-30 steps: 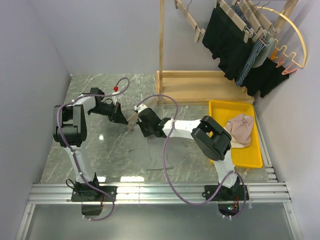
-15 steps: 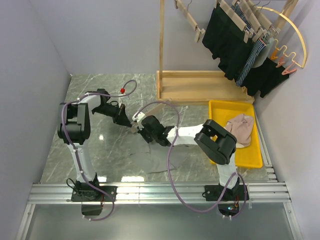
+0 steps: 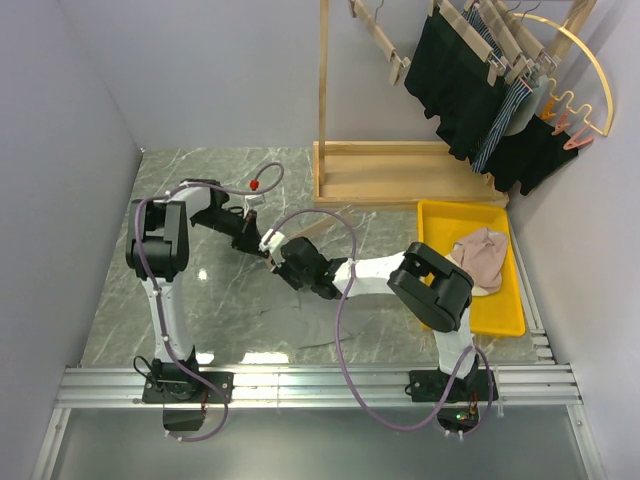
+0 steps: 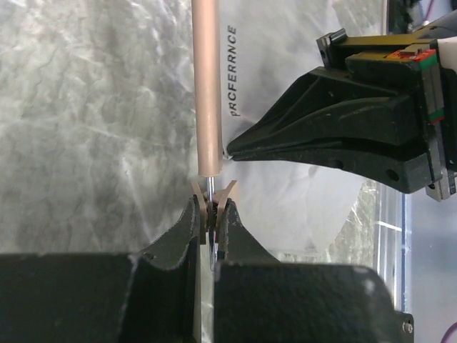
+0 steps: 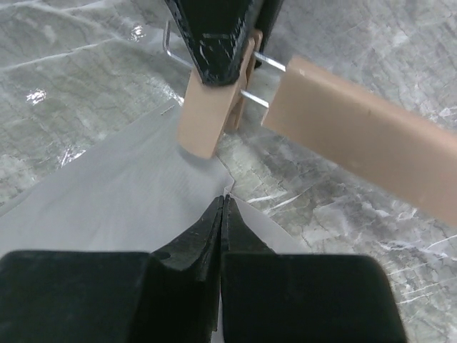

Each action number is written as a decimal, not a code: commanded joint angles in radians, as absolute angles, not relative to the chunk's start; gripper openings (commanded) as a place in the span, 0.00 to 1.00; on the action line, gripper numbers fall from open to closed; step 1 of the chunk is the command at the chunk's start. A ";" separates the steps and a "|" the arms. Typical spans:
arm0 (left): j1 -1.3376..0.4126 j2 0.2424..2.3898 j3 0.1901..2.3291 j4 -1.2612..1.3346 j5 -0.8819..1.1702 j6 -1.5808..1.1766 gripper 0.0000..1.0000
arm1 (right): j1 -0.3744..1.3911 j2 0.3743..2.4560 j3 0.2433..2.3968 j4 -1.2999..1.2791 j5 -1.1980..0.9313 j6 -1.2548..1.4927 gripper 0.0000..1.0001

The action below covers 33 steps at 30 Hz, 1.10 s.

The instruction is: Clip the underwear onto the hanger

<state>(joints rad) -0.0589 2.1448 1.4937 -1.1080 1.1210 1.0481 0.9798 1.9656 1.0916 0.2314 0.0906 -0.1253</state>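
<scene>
Meeting tip to tip over the middle of the marble table: left claw and right claw, top external view. Yellow tray well apart at the right edge (a beige-pink garment lies in it).

Left wrist view: left claw clenched on the tail of 1 wooden clip at the end of the hanger. The pale bar runs straight away from the camera. Underwear, light grey with printed lettering, lies flat on the table just beside the bar. The right claw's closed tip touches the fabric at the bar's end.

Right wrist view: right claw clenched, its 2 fingers pinched together on a raised edge of the underwear. The clip's lower end touches the fabric just ahead of them. The bar slants off to the right above bare marble.
</scene>
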 commanded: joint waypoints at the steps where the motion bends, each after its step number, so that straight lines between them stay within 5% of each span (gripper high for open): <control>1: -0.066 2.163 1.535 -1.186 1.198 1.160 0.00 | 0.996 1.898 1.089 0.256 0.114 -0.150 0.00; 13: -0.077 2.155 1.526 -1.121 1.181 1.106 0.00 | 1.008 1.867 1.075 0.253 0.126 -0.169 0.00; 33: -0.095 2.237 1.618 -1.367 1.175 1.356 0.00 | 1.011 1.847 1.086 0.239 0.121 -0.166 0.00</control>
<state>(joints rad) -0.0811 2.2414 1.5883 -1.3014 1.1431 1.2724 1.0039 1.9022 1.0843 0.2230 0.1120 -0.1562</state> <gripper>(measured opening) 0.071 0.005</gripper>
